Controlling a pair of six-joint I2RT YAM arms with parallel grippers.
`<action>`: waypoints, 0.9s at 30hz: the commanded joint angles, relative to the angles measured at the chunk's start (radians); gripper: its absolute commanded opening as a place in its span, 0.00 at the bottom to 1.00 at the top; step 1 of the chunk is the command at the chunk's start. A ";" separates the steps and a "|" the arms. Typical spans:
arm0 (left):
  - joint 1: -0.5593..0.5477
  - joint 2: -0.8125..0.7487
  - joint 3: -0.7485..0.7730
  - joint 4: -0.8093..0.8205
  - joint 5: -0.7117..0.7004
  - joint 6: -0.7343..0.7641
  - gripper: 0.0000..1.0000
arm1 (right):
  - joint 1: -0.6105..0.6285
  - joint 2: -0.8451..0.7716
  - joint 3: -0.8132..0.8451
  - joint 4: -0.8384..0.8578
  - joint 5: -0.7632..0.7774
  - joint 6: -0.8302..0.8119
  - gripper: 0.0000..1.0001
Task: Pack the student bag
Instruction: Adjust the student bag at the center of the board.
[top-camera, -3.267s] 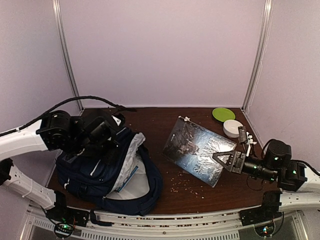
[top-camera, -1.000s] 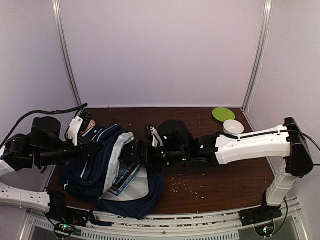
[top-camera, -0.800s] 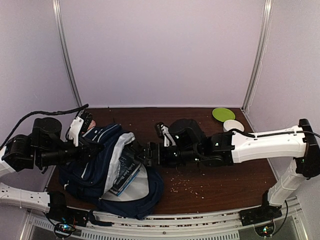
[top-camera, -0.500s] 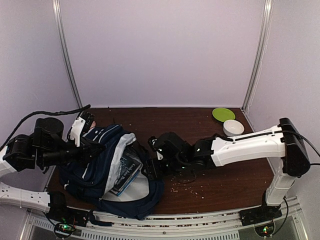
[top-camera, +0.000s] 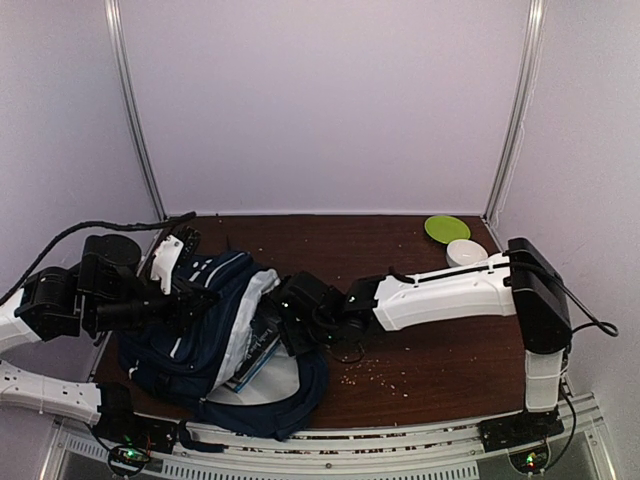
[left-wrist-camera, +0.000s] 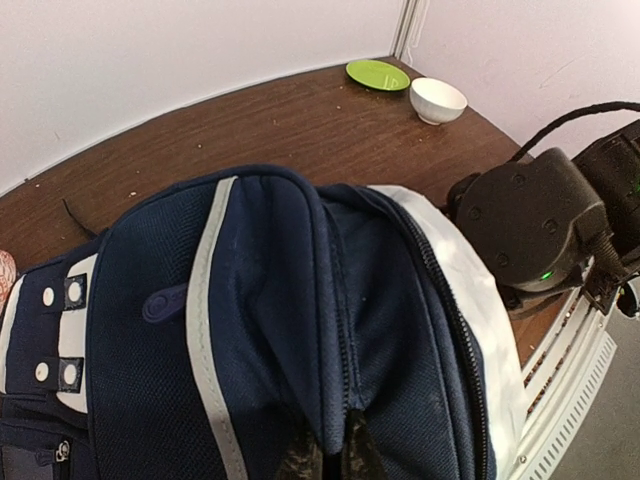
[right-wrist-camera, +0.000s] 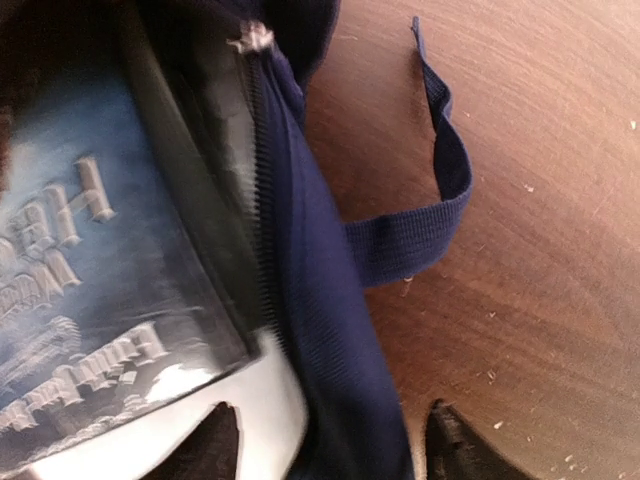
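On the brown tabletop (top-camera: 450, 350), toward 8 o'clock in the top view, lay the student bag (top-camera: 190, 345). It was navy blue with a thin pale stripe, and its mouth was turned to 3 o'clock, so that the light grey lining (top-camera: 243, 318) showed.

The left tool (top-camera: 208, 297) reached in from 9 o'clock and was clenched on the upper lip of the bag. In the left wrist view its two dark fingertips (left-wrist-camera: 303, 460) stood close together at the lower edge. A fold of the navy cloth near the zip (left-wrist-camera: 447, 320) was pinched between them and lifted like a tent.

The right arm (top-camera: 450, 290) stretched across the tabletop from 3 o'clock, and the right tool (top-camera: 283, 328) was at the mouth of the bag. Its jaws were released. In the right wrist view the two fingertips (right-wrist-camera: 215, 445) stood well apart, and the navy rim of the bag ran down between them. I cannot tell if they touched it.

A book (right-wrist-camera: 80, 260) with a blue-grey cover and raised letters lay inside the bag, just at 9 o'clock of that rim. A navy strap (right-wrist-camera: 425, 225) made a loop on the bare wood at 3 o'clock of the rim.

At 1 o'clock of the tabletop, well apart from the bag, lay a green plate (top-camera: 446, 228). A white bowl (top-camera: 465, 254) stood just beside it, at its 5 o'clock. Small pale crumbs (top-camera: 372, 368) were scattered on the wood at 6 o'clock of the right arm.
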 joint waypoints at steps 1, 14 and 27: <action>-0.006 -0.012 0.031 0.294 0.022 0.030 0.00 | -0.009 0.061 0.040 -0.075 0.084 -0.040 0.55; -0.006 0.111 0.166 0.295 -0.041 0.188 0.00 | -0.044 -0.369 -0.226 0.101 0.171 0.031 0.00; 0.110 0.597 0.436 0.532 0.234 0.316 0.00 | -0.212 -0.756 -0.599 0.198 0.217 0.090 0.00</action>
